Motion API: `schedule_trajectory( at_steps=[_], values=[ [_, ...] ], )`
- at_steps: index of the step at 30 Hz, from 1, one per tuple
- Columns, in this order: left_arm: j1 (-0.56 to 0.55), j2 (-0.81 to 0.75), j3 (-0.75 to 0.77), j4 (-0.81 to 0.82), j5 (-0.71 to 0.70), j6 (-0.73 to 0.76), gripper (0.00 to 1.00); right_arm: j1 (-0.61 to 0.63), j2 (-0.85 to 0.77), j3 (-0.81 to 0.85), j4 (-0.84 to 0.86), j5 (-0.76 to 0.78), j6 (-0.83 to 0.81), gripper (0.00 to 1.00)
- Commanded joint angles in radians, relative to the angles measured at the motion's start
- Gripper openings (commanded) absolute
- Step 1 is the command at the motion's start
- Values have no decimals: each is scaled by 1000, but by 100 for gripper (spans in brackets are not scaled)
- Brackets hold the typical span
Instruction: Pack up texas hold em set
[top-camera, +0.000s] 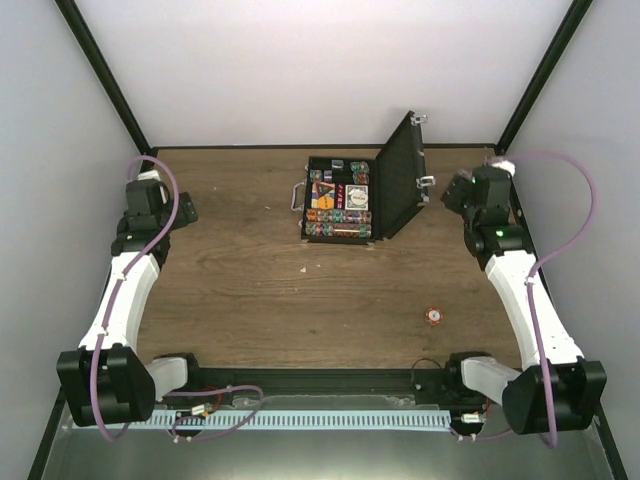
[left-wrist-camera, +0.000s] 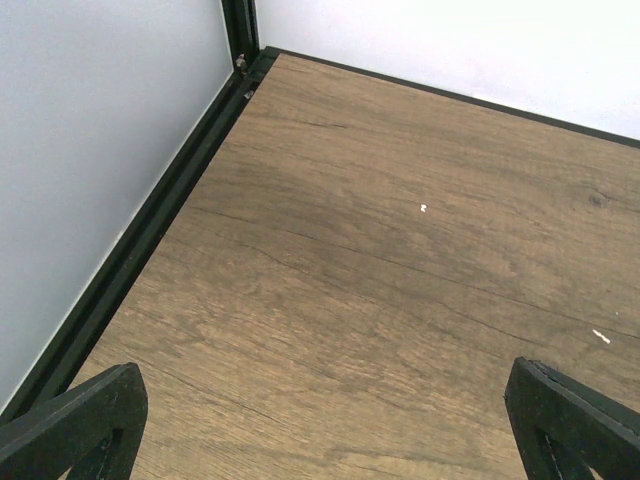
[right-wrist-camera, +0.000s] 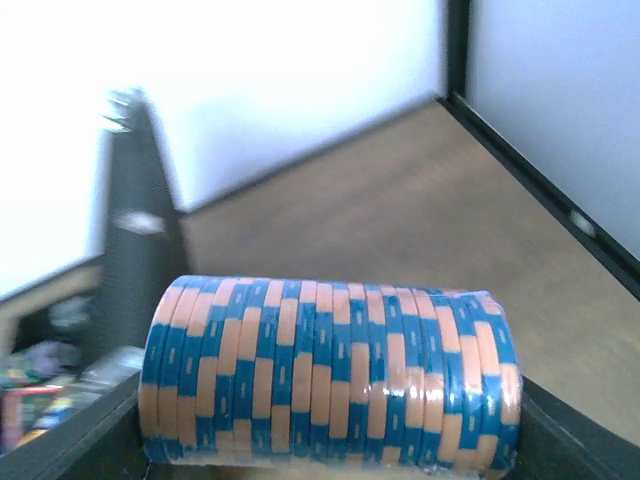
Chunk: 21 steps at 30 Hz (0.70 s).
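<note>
Far left, the left gripper hangs over bare counter, jaws spread wide. At the back of the counter sits the briefcase, open, handle facing left, its lid raised on the right side. Just right of that lid, the right gripper has its jaws clenched on a stack of blue-and-orange chips lying sideways, long axis running jaw to jaw. A loose chip lies nearer the arms.

The left arm and right arm have white link shells and chunky black joints, each trailing a looping lilac cable; the left end effector has matte black fingers.
</note>
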Motion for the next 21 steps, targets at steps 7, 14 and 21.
schedule_trajectory(
  at_steps=[7,14,21],
  values=[
    [-6,-13,-9,11,-6,2,100,342,284,411,127,-181,-208,53],
    [-5,-18,-10,11,-9,2,100,420,592,648,102,-355,-213,53],
    [-5,-18,-9,12,-7,1,100,422,901,879,20,-427,-223,53]
  ],
)
